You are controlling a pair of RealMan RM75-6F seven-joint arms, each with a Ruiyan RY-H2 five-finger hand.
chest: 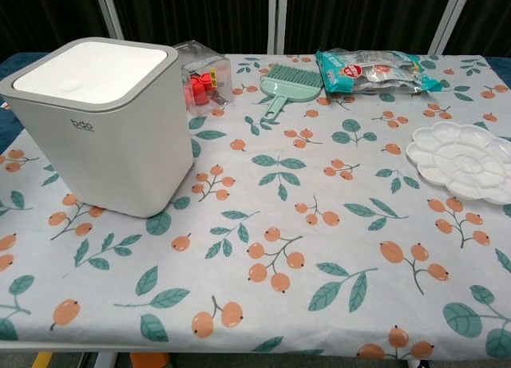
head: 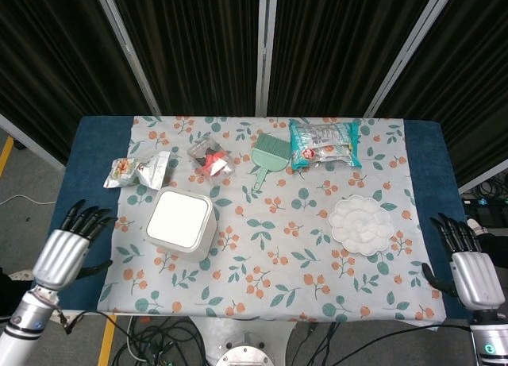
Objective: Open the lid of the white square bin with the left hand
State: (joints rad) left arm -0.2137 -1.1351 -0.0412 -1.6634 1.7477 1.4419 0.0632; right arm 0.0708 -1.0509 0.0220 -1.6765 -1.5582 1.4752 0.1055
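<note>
Both hands empty, fingers spread; left hand (head: 70, 247) beside the closed white square bin (head: 180, 222); right hand (head: 468, 264) at the table edge.

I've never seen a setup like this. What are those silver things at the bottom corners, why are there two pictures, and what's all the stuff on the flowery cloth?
The silver things are the robot's two mechanical hands. Its left hand is by the table's left edge, its right hand at the right corner. Both hold nothing, fingers apart.

Both pictures come from the robot's own cameras: the head view looks down on the table, the chest view looks across it from low in front and shows no hands.

On the cloth stand a white square bin with its lid closed, a clear box of red pieces, a green brush, a snack bag, a white paint palette and a small foil packet.
</note>
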